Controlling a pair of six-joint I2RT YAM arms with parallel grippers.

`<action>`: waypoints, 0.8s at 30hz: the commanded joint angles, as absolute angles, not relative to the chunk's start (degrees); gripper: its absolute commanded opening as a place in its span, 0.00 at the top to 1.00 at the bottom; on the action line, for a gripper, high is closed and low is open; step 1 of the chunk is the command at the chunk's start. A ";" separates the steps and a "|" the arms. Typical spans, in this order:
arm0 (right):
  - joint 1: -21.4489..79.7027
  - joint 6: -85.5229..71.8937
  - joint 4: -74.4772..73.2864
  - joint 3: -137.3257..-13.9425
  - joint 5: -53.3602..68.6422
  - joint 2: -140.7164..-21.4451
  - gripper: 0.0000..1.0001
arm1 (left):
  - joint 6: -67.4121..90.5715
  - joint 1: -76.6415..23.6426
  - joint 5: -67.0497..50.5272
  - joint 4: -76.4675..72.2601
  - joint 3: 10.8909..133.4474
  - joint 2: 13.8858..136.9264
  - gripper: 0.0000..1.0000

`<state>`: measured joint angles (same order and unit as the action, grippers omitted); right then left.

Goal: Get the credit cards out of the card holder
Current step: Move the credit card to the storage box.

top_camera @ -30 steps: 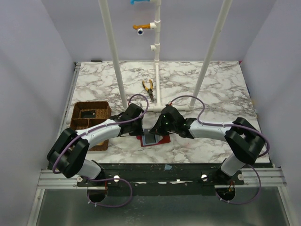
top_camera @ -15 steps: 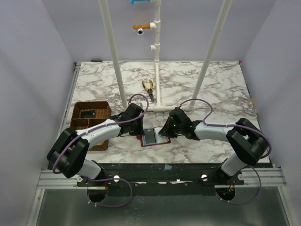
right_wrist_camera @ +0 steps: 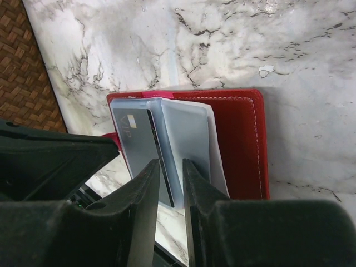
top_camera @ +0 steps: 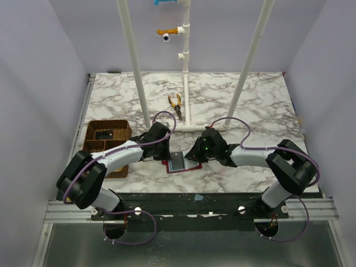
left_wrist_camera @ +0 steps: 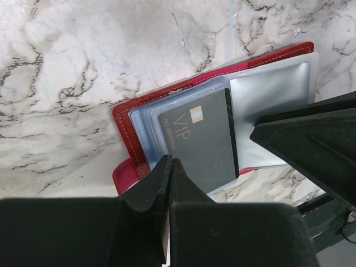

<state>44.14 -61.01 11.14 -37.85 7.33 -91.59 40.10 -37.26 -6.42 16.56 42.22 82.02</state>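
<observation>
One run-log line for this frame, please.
card holder: open | VIP card: not yet out | left end effector: shut, tip at holder edge | right end effector: narrowly apart over sleeve pages, grip unclear

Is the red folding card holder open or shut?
Open: the red folding card holder lies spread, clear plastic sleeves exposed, a dark grey VIP card inside.

"VIP" on the dark grey card [left_wrist_camera: 203,144] in the red card holder [left_wrist_camera: 125,114], smaller print illegible
</observation>
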 commanded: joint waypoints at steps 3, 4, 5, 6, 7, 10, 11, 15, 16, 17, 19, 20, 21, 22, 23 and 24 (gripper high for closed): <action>44.12 -60.59 13.10 -36.92 8.97 -93.15 0.73 | 39.11 -38.02 -8.09 15.07 42.93 84.61 1.00; 44.12 -60.50 13.05 -36.91 9.12 -93.16 0.73 | 39.11 -38.20 -8.21 14.67 42.76 84.80 1.00; 44.06 -60.39 13.04 -36.94 9.13 -93.16 0.73 | 39.19 -38.31 -8.11 14.51 42.72 84.94 1.00; 44.09 -60.42 13.06 -36.87 8.99 -93.01 0.73 | 39.28 -38.42 -8.09 14.55 42.80 85.22 1.00; 44.05 -60.36 13.04 -36.91 9.04 -92.98 0.73 | 39.29 -38.49 -8.10 14.61 42.97 85.57 1.00; 44.12 -59.97 12.72 -37.34 9.20 -93.20 0.73 | 39.24 -38.66 -8.11 14.25 43.06 86.00 1.00; 44.04 -59.88 12.70 -37.42 9.30 -93.43 0.73 | 39.29 -38.74 -8.09 14.29 43.21 86.24 1.00; 44.07 -59.86 12.98 -37.58 9.74 -94.03 0.73 | 39.11 -38.94 -8.00 14.39 43.76 87.14 1.00; 44.10 -59.97 13.26 -37.48 9.95 -94.18 0.73 | 39.11 -38.95 -8.01 14.37 43.77 87.42 1.00; 44.07 -60.15 13.50 -37.32 10.06 -94.24 0.73 | 39.14 -39.02 -8.08 14.25 43.77 87.59 1.00; 43.96 -60.47 14.35 -37.03 10.62 -94.50 0.73 | 39.20 -39.10 -8.08 14.17 43.85 88.00 1.00; 44.03 -60.63 14.99 -36.83 10.96 -94.78 0.73 | 39.20 -39.19 -8.09 14.15 43.86 88.06 1.00; 43.90 -60.95 15.90 -36.48 11.42 -94.91 0.73 | 39.27 -39.20 -8.09 14.08 43.86 88.29 1.00; 43.80 -61.39 16.84 -36.07 11.93 -95.08 0.74 | 39.27 -39.27 -8.05 14.15 43.86 88.38 1.00; 43.46 -61.88 18.43 -35.31 12.61 -95.25 0.74 | 39.29 -39.29 -8.00 14.16 43.86 88.56 1.00; 43.10 -62.66 20.23 -34.37 13.56 -95.42 0.74 | 39.36 -39.29 -8.04 14.18 43.86 88.70 1.00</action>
